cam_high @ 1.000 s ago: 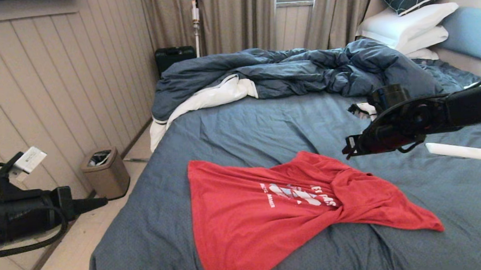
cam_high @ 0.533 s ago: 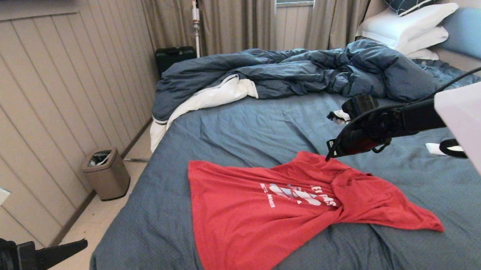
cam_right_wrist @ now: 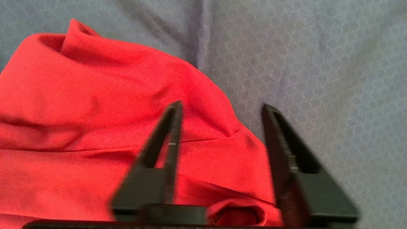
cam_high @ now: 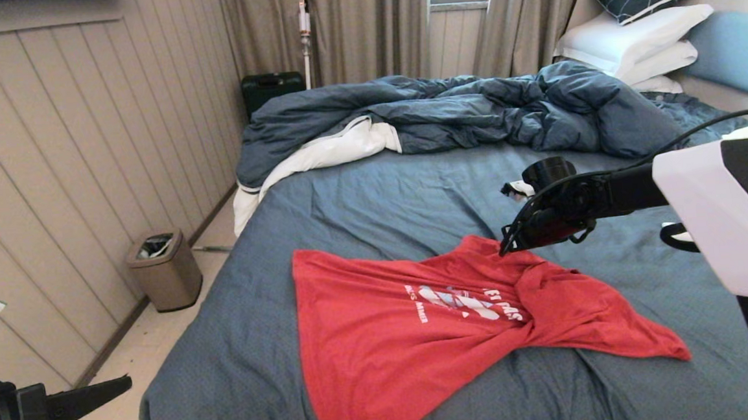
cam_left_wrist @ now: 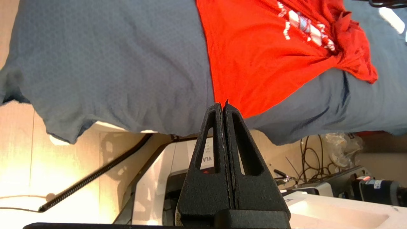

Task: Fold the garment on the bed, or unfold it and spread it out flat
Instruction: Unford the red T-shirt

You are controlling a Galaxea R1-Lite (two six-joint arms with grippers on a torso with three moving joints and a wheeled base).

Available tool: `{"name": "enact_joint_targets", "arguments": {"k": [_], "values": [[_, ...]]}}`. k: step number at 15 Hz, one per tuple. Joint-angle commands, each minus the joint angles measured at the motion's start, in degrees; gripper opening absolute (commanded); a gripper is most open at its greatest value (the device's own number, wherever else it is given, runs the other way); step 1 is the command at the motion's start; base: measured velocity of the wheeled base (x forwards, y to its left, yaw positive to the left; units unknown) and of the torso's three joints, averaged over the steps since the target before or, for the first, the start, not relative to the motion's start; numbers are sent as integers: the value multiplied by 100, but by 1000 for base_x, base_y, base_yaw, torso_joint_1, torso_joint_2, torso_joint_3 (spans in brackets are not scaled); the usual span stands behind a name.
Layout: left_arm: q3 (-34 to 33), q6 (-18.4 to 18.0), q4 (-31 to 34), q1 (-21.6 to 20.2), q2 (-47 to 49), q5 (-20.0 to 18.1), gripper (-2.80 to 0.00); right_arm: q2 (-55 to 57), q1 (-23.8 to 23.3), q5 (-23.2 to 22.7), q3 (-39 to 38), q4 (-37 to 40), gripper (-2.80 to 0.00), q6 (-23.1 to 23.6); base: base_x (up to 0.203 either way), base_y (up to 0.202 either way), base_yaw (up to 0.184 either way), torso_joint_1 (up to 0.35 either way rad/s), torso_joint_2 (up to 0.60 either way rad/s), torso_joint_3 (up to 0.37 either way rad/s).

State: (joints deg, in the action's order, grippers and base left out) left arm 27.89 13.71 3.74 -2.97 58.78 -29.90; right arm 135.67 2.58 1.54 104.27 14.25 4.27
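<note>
Bed [cam_high: 379, 190] bears garment [cam_high: 382, 339]; right gripper [cam_right_wrist: 221, 108] spread above it; left gripper [cam_left_wrist: 223, 106] pressed together.

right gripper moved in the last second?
Yes. The right gripper has come down and leftward across the blue-grey sheet to the far edge of the red T-shirt, which lies unmoved.

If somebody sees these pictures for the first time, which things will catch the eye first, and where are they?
The red T-shirt stands out at once: it lies rumpled on the near part of the bed, on the blue-grey sheet. The right claw hangs with open fingers at the shirt's far edge. Behind it, a crumpled dark blue duvet lies across the far side, with white pillows at the right.
</note>
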Motion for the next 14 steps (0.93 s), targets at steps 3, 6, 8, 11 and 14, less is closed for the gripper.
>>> {"name": "enact_joint_targets", "arguments": {"k": [3,6,8,11,14], "values": [[-20,0,-5,-1,46,-25,-280,1,36,-31,-165,2,0,-5,0,0,0,0,0,0],[-38,0,4,7,46,-42,-280,231,118,-26,-114,8,0,3,0,0,0,0,0,0],[-55,0,-5,7,67,-42,-280,328,128,-7,-47,-1,-280,12,0,0,0,0,0,0],[-48,0,-4,7,134,-51,-280,354,89,4,79,-1,-280,-5,0,0,0,0,0,0],[-314,-26,-38,1,-99,193,-280,390,49,11,379,8,-280,-19,0,0,0,0,0,0]]}}
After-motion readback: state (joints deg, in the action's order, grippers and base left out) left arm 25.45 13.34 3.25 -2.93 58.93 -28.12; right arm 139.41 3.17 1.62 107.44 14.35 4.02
